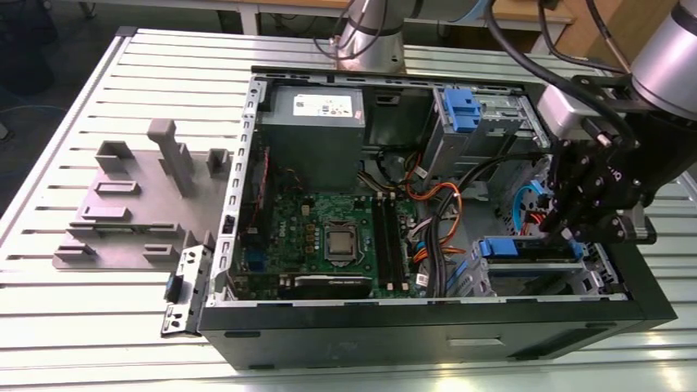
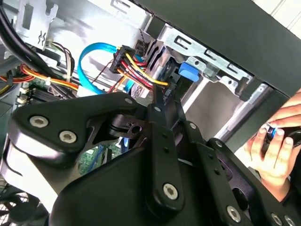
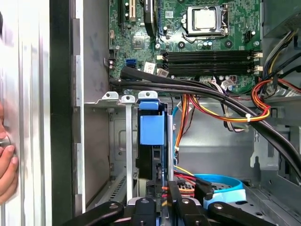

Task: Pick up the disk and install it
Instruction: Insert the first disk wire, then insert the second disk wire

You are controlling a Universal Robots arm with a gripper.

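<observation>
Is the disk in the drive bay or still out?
In. The disk stands on edge inside the metal drive bay, its blue carrier between the bay's rails, with the gripper right above it.

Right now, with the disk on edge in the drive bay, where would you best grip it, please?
Probably across the flat faces of the disk at its exposed blue-framed edge, coming from the case's open side: it stands edge-on in the drive bay, whose metal walls cover the rest.

white slatted table fills frame; dark floor upper left, wooden furniture upper right.
</observation>
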